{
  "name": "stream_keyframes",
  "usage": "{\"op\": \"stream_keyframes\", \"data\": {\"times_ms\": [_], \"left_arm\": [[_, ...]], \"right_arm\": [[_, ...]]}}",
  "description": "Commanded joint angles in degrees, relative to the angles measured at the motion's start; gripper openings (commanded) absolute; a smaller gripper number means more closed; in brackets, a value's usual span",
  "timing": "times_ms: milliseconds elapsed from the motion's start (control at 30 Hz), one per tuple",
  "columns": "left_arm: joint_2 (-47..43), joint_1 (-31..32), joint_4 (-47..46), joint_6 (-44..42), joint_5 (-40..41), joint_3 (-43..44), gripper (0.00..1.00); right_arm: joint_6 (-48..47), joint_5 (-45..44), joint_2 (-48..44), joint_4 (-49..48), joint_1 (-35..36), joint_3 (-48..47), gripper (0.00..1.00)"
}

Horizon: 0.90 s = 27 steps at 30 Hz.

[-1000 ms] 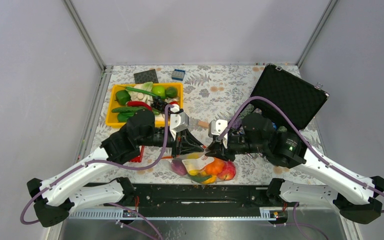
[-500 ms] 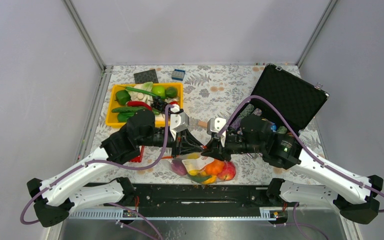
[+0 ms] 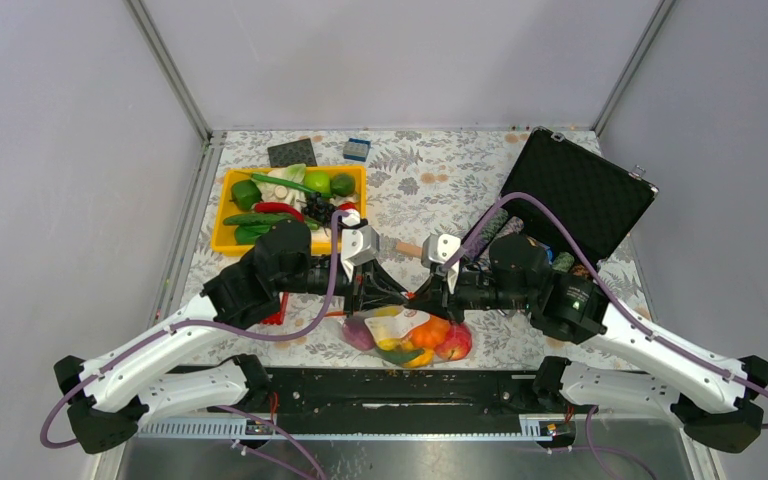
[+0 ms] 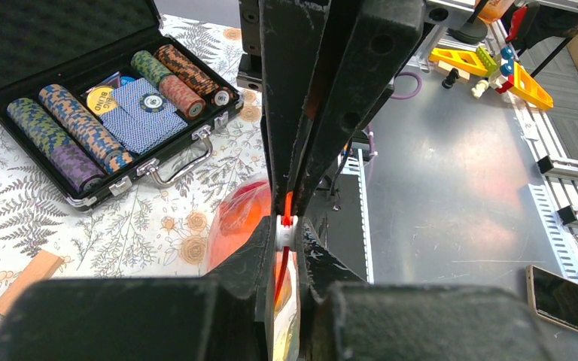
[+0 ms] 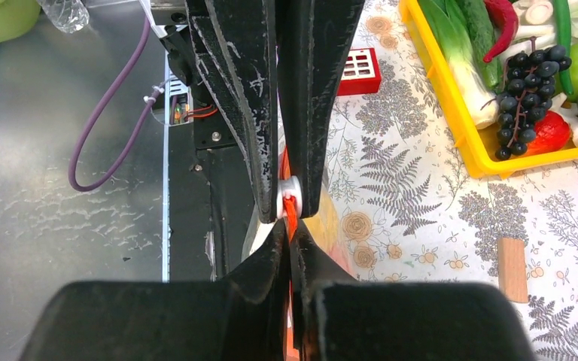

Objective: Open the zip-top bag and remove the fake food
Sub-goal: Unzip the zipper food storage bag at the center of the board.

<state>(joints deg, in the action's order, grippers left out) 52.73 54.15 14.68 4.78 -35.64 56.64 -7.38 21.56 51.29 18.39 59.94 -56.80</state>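
the left pincer and right pincer, two in all, each clamp tightly onto the one zip-top bag; fake food sits inside it.

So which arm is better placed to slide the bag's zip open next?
Left, probably: the left arm's jaws look shut on the white slider, while the right arm's jaws pinch the red strip right beside it, anchoring the bag.

A robotics lab is indicated: a table is enclosed by grey panels on aluminium posts, and two cabled arms are bolted at its edge.
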Motion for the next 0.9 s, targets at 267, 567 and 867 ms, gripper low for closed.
{"op": "stream_keyframes", "data": {"times_ms": [267,567,867], "left_arm": [[0.4,0.0,0.1,-0.7,1.4,-1.2,0.00],[-1.6,0.0,2.9,-1.8,5.0,-4.8,0.00],[-6.8,-0.3,13.3,-9.6,19.0,-5.6,0.00]], "right_arm": [[-0.2,-3.7,-4.7,-1.2,-0.4,1.1,0.00],[-0.9,-6.6,-6.6,-0.4,-0.4,0.8,0.00],[-2.6,-8.8,-6.1,2.6,-0.4,-2.7,0.00]]}}
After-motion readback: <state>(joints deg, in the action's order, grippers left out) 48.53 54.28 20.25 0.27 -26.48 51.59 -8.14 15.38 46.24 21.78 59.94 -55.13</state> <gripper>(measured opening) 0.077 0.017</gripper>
